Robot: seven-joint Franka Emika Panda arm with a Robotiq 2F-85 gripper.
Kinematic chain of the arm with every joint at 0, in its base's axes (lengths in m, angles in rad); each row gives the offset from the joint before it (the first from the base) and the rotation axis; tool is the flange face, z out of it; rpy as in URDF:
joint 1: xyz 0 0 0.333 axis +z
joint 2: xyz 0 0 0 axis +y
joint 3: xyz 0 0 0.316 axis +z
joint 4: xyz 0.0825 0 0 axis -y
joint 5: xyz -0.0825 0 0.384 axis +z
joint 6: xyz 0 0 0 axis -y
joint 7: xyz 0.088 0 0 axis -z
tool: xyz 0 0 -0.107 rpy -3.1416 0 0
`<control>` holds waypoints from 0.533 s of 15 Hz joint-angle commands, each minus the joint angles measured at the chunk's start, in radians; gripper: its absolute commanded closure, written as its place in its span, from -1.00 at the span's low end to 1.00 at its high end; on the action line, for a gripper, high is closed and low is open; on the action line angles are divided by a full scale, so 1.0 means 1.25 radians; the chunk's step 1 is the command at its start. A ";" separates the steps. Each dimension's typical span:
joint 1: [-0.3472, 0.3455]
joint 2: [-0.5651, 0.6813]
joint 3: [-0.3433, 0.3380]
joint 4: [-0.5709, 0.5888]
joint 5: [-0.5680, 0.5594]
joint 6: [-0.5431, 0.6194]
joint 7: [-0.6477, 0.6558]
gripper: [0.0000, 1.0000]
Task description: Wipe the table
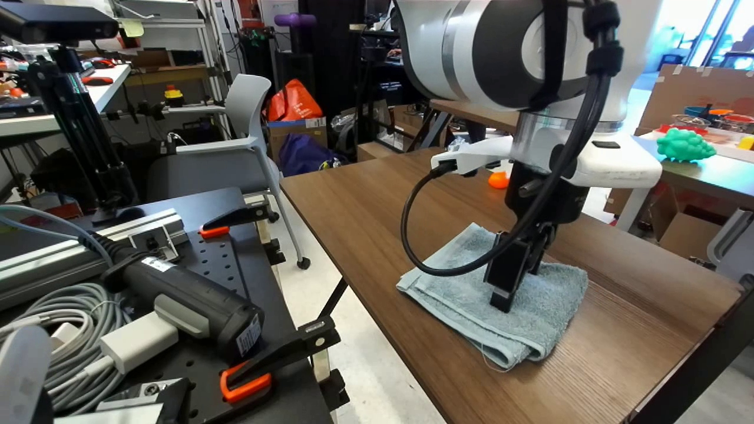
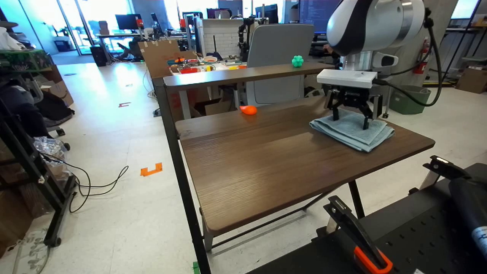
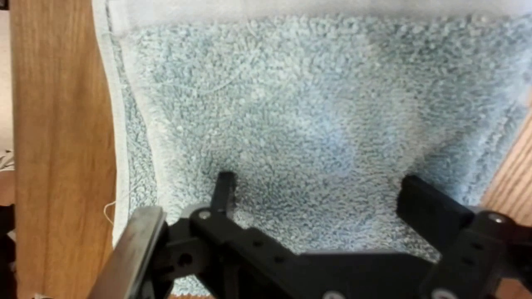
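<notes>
The dark brown wood-grain table (image 1: 365,206) shows in both exterior views (image 2: 251,163), and a strip of it shows in the wrist view (image 3: 62,124). A folded light blue-grey towel (image 1: 453,306) lies flat on it, near one end in an exterior view (image 2: 354,139). The towel fills most of the wrist view (image 3: 291,104). My gripper (image 1: 518,285) points down over the towel with its fingers wide apart, as an exterior view (image 2: 350,121) and the wrist view (image 3: 318,176) show. The fingertips appear to touch the towel's top. No cloth is pinched between them.
An orange object (image 2: 249,110) lies on the table near the long edge by the raised brown shelf (image 2: 228,78). A green bumpy toy (image 2: 297,61) stands on that shelf. A black post (image 2: 173,140) rises at the table's end. A black cart with clamps (image 1: 277,359) stands alongside.
</notes>
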 commanded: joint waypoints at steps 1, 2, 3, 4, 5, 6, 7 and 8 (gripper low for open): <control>0.037 0.011 -0.065 0.016 -0.001 -0.067 0.049 -1.00; 0.044 0.024 -0.083 0.037 -0.001 -0.093 0.083 -1.00; 0.042 0.047 -0.092 0.073 0.006 -0.127 0.118 -1.00; 0.039 0.062 -0.097 0.098 0.012 -0.152 0.153 -1.00; 0.036 0.090 -0.101 0.137 0.015 -0.174 0.195 -1.00; 0.035 0.112 -0.106 0.169 0.013 -0.195 0.236 -1.00; 0.028 0.142 -0.108 0.209 0.015 -0.211 0.277 -1.00; 0.025 0.162 -0.111 0.239 0.015 -0.233 0.317 -1.00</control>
